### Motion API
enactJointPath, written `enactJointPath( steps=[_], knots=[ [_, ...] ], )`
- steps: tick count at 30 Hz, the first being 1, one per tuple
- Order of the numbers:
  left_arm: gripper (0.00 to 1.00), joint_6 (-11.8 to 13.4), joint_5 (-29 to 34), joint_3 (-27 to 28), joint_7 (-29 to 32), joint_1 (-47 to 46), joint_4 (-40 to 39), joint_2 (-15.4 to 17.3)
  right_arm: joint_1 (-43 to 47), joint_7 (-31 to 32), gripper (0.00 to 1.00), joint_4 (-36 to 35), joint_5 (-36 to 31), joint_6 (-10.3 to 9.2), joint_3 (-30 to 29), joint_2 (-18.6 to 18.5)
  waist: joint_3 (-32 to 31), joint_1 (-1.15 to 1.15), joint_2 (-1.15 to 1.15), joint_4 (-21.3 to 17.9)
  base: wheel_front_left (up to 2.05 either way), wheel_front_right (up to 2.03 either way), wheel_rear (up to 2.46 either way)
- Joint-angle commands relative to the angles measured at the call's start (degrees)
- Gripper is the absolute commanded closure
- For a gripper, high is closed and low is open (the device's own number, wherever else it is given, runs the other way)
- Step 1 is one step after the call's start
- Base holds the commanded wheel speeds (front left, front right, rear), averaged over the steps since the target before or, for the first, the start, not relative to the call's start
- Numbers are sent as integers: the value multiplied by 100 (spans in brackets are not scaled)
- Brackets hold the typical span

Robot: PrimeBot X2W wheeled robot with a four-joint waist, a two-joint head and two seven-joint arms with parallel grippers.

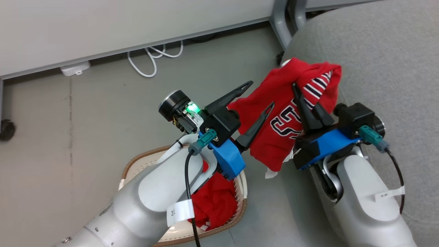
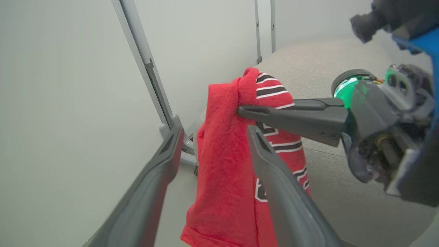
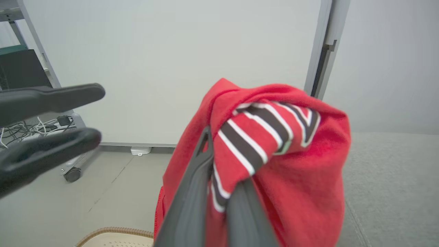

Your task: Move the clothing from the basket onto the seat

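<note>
Floor (image 1: 103,113): matte grey-beige with a faint seam (image 1: 70,103) running up it. Light is even and diffuse, shadows soft. Pale panel wall (image 1: 120,24) runs along the far side. White cable (image 1: 151,60) loops out from under it, with a white plug block (image 1: 75,68) beside it on the floor. Grey metal frame leg (image 1: 279,25) stands at the panel's end, next to the grey seat (image 1: 387,68). Black caster (image 1: 7,129) at far left. Right wrist view: dark shelf unit (image 3: 20,70), cable tangle (image 3: 20,129) below it.

Two rounded pale grey forearms (image 1: 154,192) at lower frame, each with white paper label (image 1: 180,211), blue wrist block (image 1: 228,159), teal connector (image 1: 205,137), black cable (image 1: 188,171) and long dark fingers (image 1: 226,97). Green light (image 1: 193,108) glows left of centre.
</note>
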Motion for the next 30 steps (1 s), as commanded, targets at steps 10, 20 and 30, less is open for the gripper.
enactJointPath(
  steps=[10,20,30],
  knots=[
    [0,-48,82,-211,-3,4,-37,24,244,-24,100,-497,-109,3,-691,-9,308,0,0,-618,0,0,0],
    [0,-90,71,-478,34,119,-23,-18,724,-24,100,-908,-92,3,-1182,-7,343,0,0,-981,0,0,0],
    [0,-100,34,-601,43,179,-3,-46,1108,-24,100,-1135,-57,3,-1329,-8,308,0,0,-1090,0,0,0]
  ],
)
